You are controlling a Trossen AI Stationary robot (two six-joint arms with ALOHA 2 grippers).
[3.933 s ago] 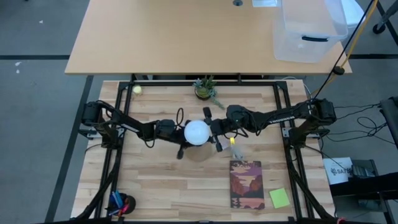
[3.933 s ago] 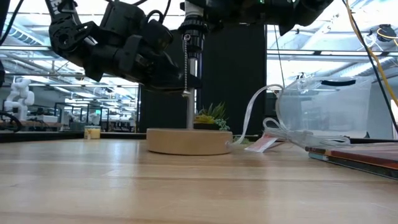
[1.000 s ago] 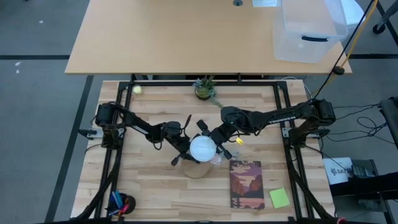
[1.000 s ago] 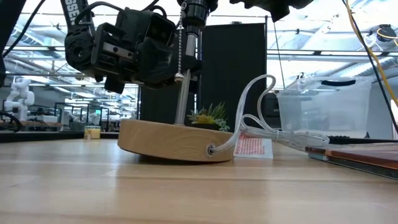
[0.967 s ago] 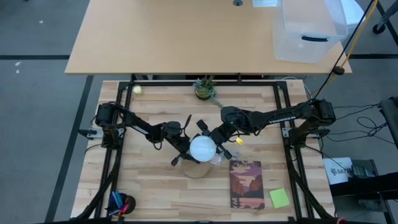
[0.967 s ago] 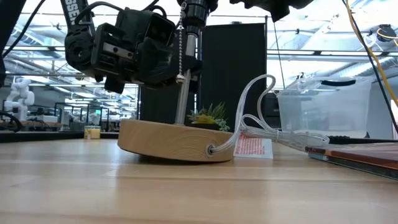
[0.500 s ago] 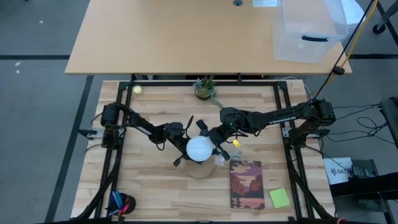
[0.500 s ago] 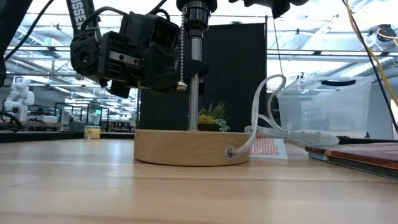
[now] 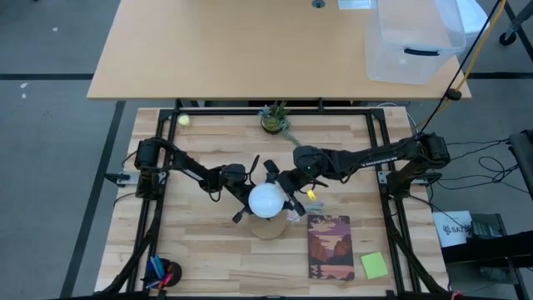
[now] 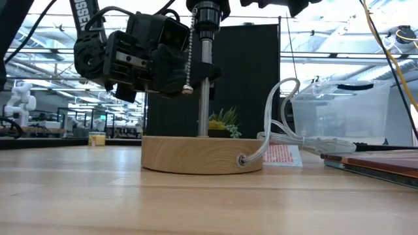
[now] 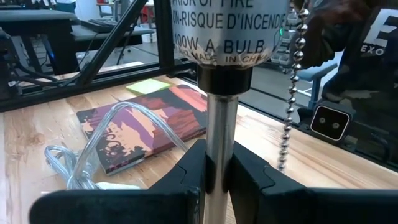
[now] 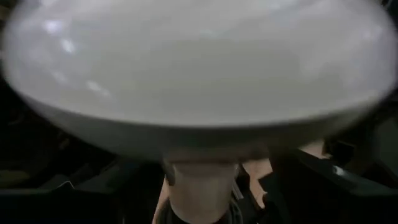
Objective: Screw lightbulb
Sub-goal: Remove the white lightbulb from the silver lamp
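A lamp with a round wooden base (image 10: pixel 201 155) stands flat on the table, its metal stem (image 10: pixel 204 98) upright, with a pull chain (image 10: pixel 189 65) hanging beside it. The white lightbulb (image 9: pixel 266 200) sits upright on top of the lamp's socket (image 10: pixel 208 16). In the right wrist view its globe (image 12: pixel 193 68) fills the upper picture. My left gripper (image 11: pixel 221 180) is shut on the stem. My right gripper (image 9: pixel 281 190) is open, with a finger on either side of the globe. My left gripper pinches the lamp's stem (image 11: pixel 221 143) between its two fingers (image 11: pixel 186 177), below the black socket. The fingers come in nearly level from the table's left side and lie across the upright stem. The base rests flat on the table. My right gripper: I cannot tell whether its fingers touch the globe.
The lamp's clear cord (image 10: pixel 274 124) loops off to the right toward a book (image 9: pixel 330 246) and a green note (image 9: pixel 374 265). A small plant (image 9: pixel 275 118) and a small yellow jar (image 9: pixel 183 120) sit near the far edge. A clear bin (image 9: pixel 414 37) stands on the far table.
The lamp's base was tipped up on one side and has settled flat on the table, so the stem has come upright. My left gripper has kept its hold on the stem. My right gripper has rolled a little and opened wider around the globe.
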